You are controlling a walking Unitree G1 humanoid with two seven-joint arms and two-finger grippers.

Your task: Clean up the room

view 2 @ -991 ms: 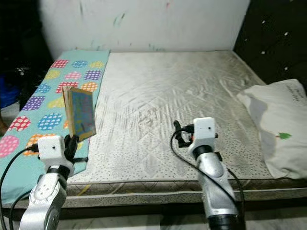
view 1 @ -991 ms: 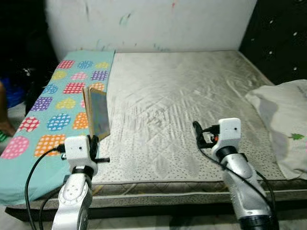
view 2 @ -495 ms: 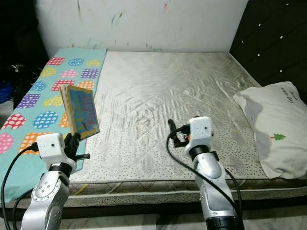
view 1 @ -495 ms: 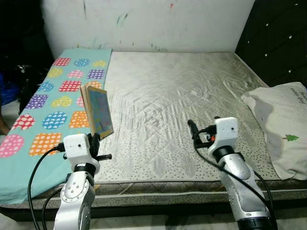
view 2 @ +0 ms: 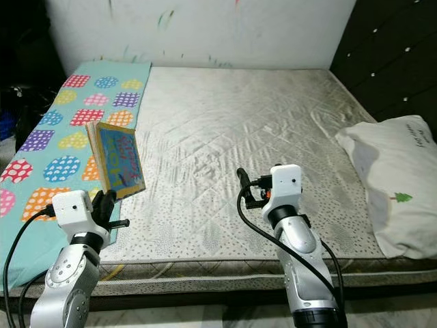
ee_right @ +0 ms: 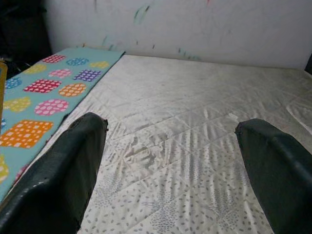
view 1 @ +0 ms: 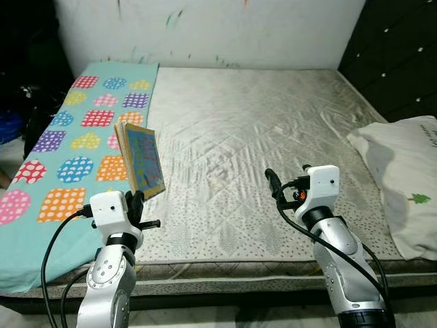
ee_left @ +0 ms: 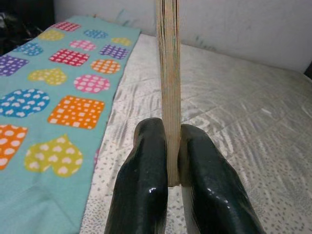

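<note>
The left gripper [ee_left: 168, 170] has its jaws closed on the bottom edge of a thin book [view 1: 141, 159], holding it upright above the front left part of the bed [view 1: 259, 137], over the line where the patterned teal sheet [view 1: 68, 137] meets the bare quilted mattress. The left wrist view shows the book edge-on, its pale page block pinched between the two black fingers [ee_left: 141, 195], while the head views show its blue, colourfully printed cover, tilted slightly and turned toward the mattress side. The right gripper [view 1: 287, 188] hovers above the front middle of the bed with its jaws spread wide and nothing between them; the right wrist view looks out between them across the mattress to the far edge. A white pillow [view 1: 403, 178] with a small green tree print lies at the bed's right edge. The sheet, covered in coloured dotted shapes, runs along the left edge. Behind the bed stands a white wall [view 1: 239, 31] with scribbled marks, and a dark tufted panel [view 1: 403, 55] rises on the right.
</note>
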